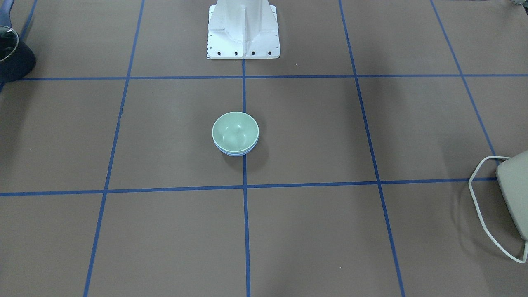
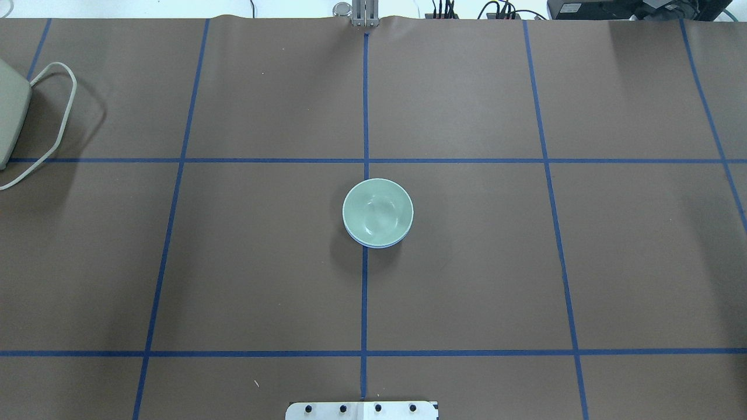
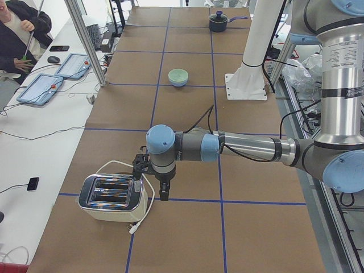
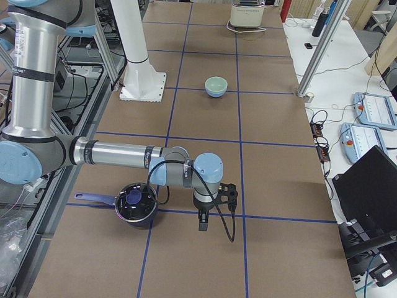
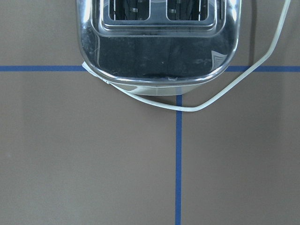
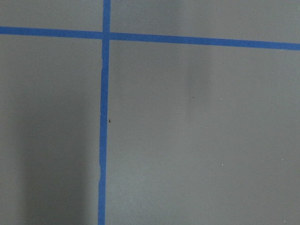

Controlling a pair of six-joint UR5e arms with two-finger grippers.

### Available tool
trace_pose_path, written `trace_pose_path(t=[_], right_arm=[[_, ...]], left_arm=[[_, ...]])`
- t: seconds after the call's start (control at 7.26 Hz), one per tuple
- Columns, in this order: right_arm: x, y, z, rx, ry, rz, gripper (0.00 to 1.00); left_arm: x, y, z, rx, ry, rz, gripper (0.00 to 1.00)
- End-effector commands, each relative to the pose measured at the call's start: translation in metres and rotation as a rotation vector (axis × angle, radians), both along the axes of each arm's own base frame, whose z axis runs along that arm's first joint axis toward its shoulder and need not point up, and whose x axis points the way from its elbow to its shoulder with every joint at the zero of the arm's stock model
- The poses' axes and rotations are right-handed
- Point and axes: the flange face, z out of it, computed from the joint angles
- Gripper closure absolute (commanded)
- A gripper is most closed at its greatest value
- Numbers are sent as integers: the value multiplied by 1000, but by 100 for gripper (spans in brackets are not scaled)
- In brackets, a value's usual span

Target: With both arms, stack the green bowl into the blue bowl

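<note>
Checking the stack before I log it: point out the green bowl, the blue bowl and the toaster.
green bowl [image 1: 235, 131]: front-facing view, inside bottom.
blue bowl [image 1: 236, 154]: front-facing view, sliver under the green rim.
toaster [image 3: 111, 196]: left view, chrome top.

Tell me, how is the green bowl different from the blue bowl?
The green bowl is mint; the blue bowl is periwinkle. The green bowl sits on top, its whole inside showing; the blue bowl is underneath, only a thin edge peeking out. Both are round, nested together.
</note>
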Motion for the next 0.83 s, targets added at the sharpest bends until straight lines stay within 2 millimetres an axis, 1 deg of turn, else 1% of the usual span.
trace_pose_path(t=[0.0, 0.28, 0.69], right_arm=[[-1, 0, 0, -1, -13, -1, 0], [-4, 1, -2, -2, -47, -1, 0], [-4, 3, 2, -10, -45, -1, 0]], left_arm=[[1, -1, -4, 40, -1, 2, 1], [0, 1, 1, 31, -3, 2, 1], [1, 5, 2, 26, -1, 2, 1]])
